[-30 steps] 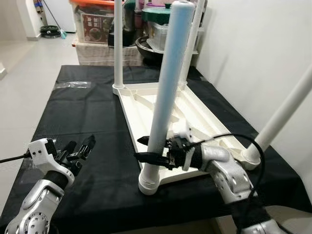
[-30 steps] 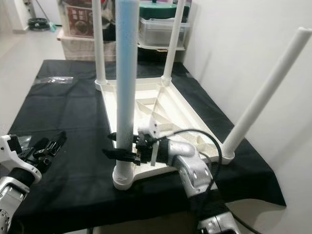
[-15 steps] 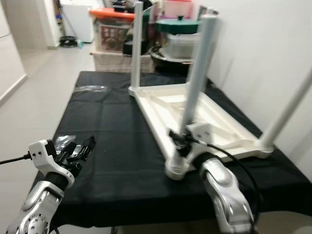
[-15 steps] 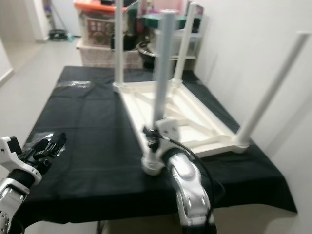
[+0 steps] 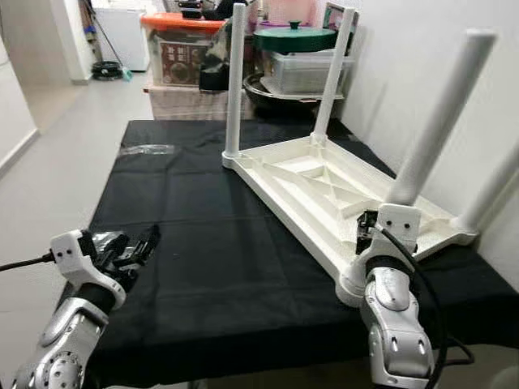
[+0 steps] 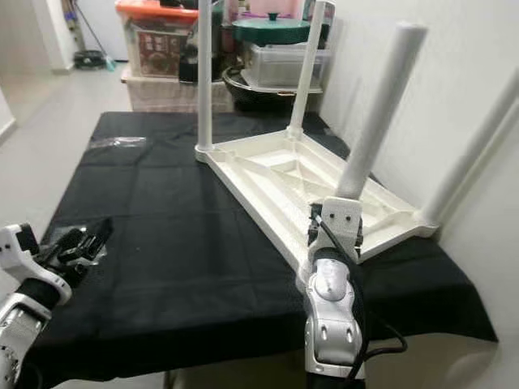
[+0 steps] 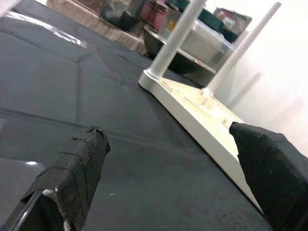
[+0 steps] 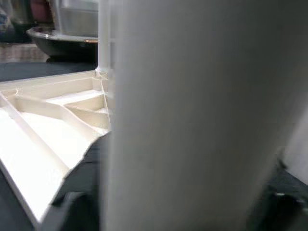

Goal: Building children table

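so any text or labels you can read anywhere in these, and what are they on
None can be read.
Storage box with the orange lid, behind the black-covered table: a printed label with light characters on dark, too small and blurred to make out.
Upturned white children's table, its legs, and both arms: no writing seen.

The right hand (image 5: 366, 235) is hidden behind its own white wrist housing, so its fingers cannot be read. In the right wrist view, the nearest white plastic leg (image 8: 192, 115) is a blur. The far right white leg (image 6: 478, 138) runs off the picture's edge.
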`<state>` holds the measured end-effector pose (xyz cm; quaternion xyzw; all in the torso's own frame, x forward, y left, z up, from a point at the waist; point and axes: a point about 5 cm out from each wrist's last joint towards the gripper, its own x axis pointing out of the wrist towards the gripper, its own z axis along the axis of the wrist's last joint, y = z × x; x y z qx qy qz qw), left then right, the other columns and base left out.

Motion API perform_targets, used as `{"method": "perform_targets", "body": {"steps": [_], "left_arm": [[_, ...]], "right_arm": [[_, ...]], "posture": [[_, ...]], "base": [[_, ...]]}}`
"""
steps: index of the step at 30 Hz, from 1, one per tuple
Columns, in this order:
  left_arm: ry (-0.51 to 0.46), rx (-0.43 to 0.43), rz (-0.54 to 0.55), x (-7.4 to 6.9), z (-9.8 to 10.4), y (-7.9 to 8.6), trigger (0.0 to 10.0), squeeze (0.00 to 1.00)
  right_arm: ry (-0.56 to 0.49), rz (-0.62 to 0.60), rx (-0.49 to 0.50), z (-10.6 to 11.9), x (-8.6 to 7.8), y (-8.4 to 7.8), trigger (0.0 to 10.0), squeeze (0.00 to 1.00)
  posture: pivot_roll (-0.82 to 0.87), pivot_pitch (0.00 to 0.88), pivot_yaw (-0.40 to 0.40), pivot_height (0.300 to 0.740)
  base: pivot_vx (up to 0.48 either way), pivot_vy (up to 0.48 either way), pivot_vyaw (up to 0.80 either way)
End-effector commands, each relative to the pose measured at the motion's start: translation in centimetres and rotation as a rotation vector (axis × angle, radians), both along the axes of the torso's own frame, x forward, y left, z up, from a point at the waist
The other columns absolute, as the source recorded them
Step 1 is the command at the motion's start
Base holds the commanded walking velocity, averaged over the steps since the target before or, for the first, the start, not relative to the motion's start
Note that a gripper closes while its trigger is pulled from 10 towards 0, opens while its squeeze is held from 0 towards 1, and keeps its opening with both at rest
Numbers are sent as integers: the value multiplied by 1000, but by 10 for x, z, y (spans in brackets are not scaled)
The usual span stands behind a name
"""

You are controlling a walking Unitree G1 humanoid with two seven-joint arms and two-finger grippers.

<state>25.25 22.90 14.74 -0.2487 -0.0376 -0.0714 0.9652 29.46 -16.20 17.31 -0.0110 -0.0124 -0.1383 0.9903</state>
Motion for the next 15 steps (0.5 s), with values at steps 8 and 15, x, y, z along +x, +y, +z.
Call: {"method": "perform_targets", "body": {"steps": [8, 15], "left_arm": [[0, 2, -27, 4, 0, -5, 10000, 0], [-11, 3, -18, 4, 2, -7, 10000, 0]], "right_arm": [[-167, 917, -7, 47, 41, 13, 10000, 0], [43, 1297, -102, 11, 51, 48, 9922, 0]], "posture": [[-31, 0, -82, 740], [13, 0, -114, 740]], "base": [[0, 0, 0], [0, 0, 0]]}}
